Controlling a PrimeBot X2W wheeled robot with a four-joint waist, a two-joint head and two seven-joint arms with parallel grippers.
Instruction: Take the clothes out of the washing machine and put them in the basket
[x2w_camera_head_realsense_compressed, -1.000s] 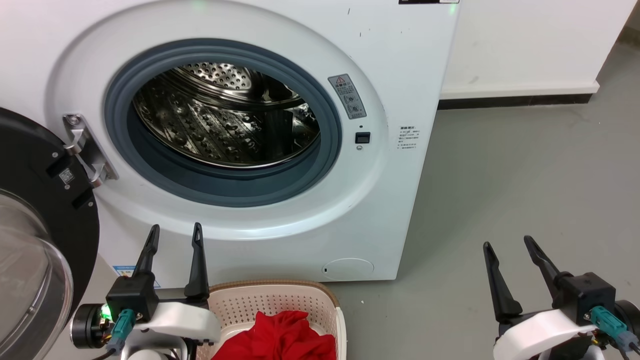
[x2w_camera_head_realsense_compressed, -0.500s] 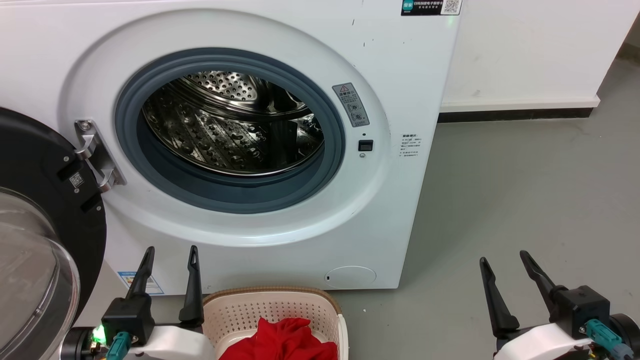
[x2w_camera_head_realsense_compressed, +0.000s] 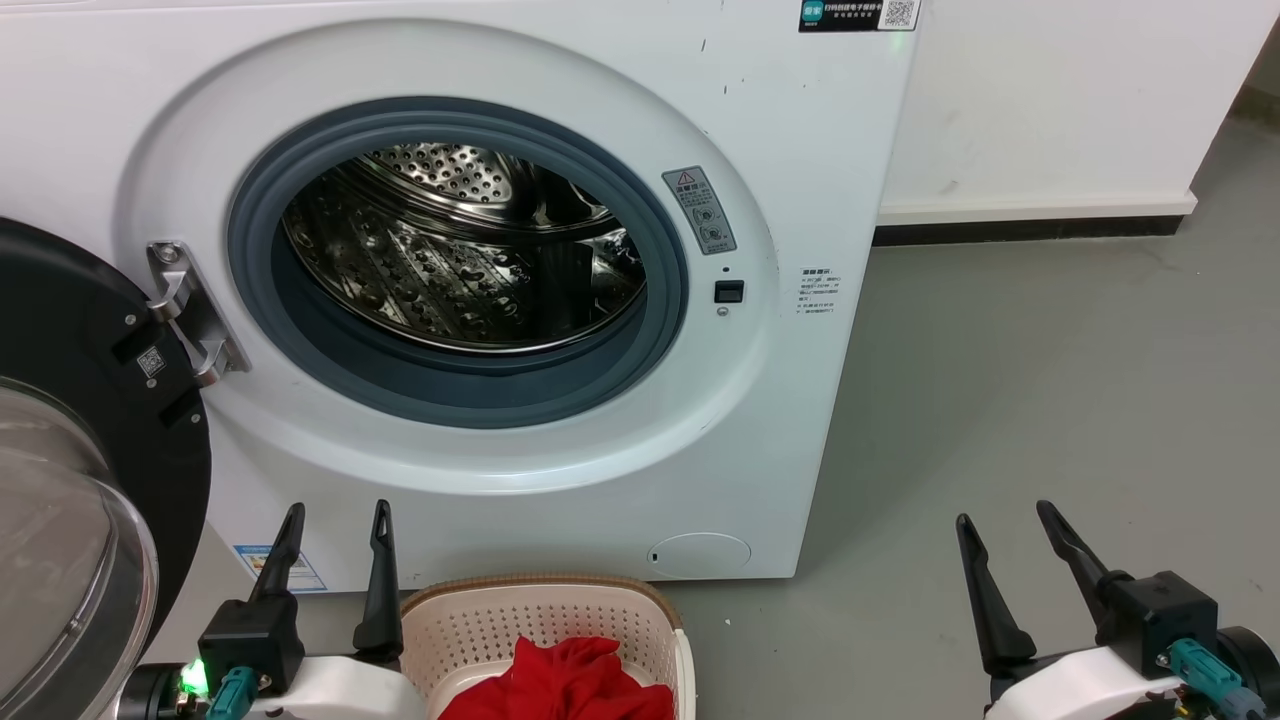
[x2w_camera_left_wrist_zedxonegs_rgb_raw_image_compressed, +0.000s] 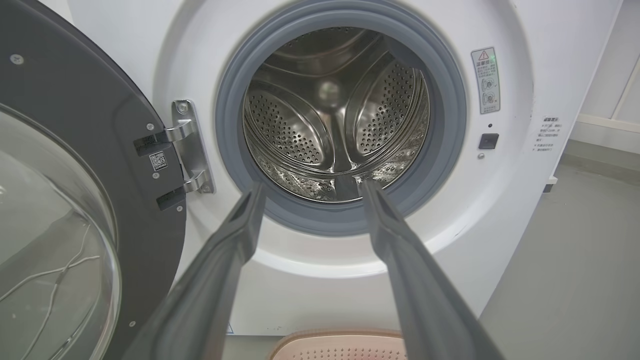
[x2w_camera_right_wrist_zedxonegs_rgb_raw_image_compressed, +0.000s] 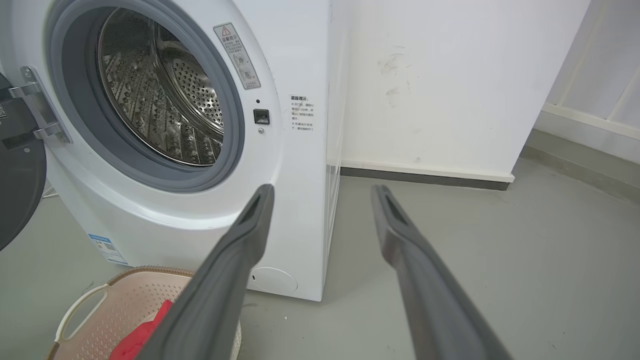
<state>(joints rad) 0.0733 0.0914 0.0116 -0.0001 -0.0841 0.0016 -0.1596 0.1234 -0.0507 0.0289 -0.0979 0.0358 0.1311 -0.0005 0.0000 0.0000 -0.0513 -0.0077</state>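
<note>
The white washing machine (x2w_camera_head_realsense_compressed: 820, 140) (x2w_camera_left_wrist_zedxonegs_rgb_raw_image_compressed: 500, 210) (x2w_camera_right_wrist_zedxonegs_rgb_raw_image_compressed: 300, 60) stands with its glass door (x2w_camera_head_realsense_compressed: 60, 520) (x2w_camera_left_wrist_zedxonegs_rgb_raw_image_compressed: 55, 235) swung open to the left. Its steel drum (x2w_camera_head_realsense_compressed: 460, 260) (x2w_camera_left_wrist_zedxonegs_rgb_raw_image_compressed: 335, 120) (x2w_camera_right_wrist_zedxonegs_rgb_raw_image_compressed: 160, 100) holds no fabric that I can see. Red clothes (x2w_camera_head_realsense_compressed: 565, 680) (x2w_camera_right_wrist_zedxonegs_rgb_raw_image_compressed: 145, 335) lie in the cream basket (x2w_camera_head_realsense_compressed: 470, 625) (x2w_camera_left_wrist_zedxonegs_rgb_raw_image_compressed: 340, 347) (x2w_camera_right_wrist_zedxonegs_rgb_raw_image_compressed: 120, 300) on the floor before the machine. My left gripper (x2w_camera_head_realsense_compressed: 337, 510) (x2w_camera_left_wrist_zedxonegs_rgb_raw_image_compressed: 310, 185) is open and empty, just left of the basket. Far to the right, my right gripper (x2w_camera_head_realsense_compressed: 1002, 512) (x2w_camera_right_wrist_zedxonegs_rgb_raw_image_compressed: 322, 187) hangs open and empty over the floor.
Grey floor (x2w_camera_head_realsense_compressed: 1050, 380) stretches right of the machine to a white wall (x2w_camera_head_realsense_compressed: 1050, 90) with a dark skirting strip (x2w_camera_head_realsense_compressed: 1030, 202). The open door's hinge (x2w_camera_head_realsense_compressed: 190, 310) juts out on the porthole's left side.
The head view has shifted a little, so the machine sits lower in it than a second ago. Both grippers have sunk slightly toward the bottom edge and stay open.
</note>
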